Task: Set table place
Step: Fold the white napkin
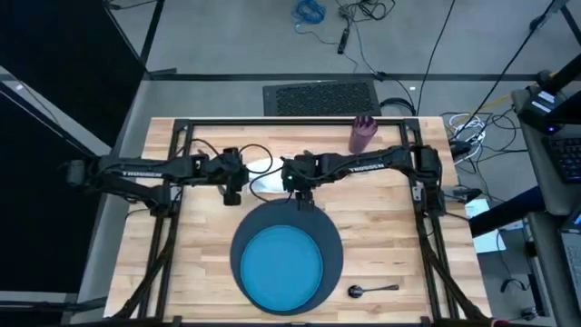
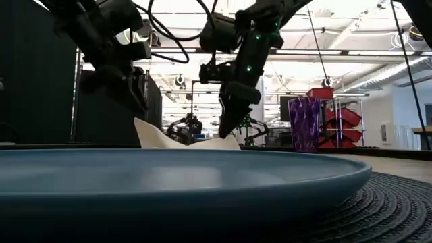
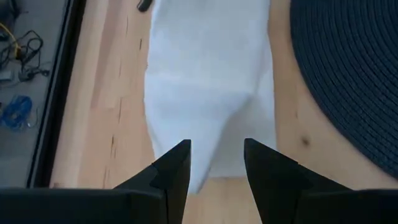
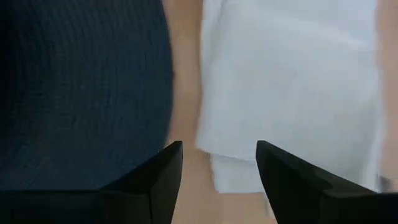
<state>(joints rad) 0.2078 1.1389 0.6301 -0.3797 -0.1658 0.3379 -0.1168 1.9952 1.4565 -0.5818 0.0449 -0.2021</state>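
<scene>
Closest in the low view sits the bright blue round plate (image 2: 169, 179) on its dark woven charger (image 1: 332, 238). Beyond it, on the plank table (image 1: 399, 250), lies the white cloth napkin (image 1: 265, 178); left gripper (image 3: 216, 163) and right gripper (image 4: 219, 163) hover over opposite ends, fingers parted, empty. Pinching both edges evenly should keep it flat.

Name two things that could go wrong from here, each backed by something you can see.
1. Both hands, left and right, hang open over one napkin; pulling unevenly could bunch it.
2. The right hand sits beside the charger; a low sweep might nudge it and the plate.
</scene>
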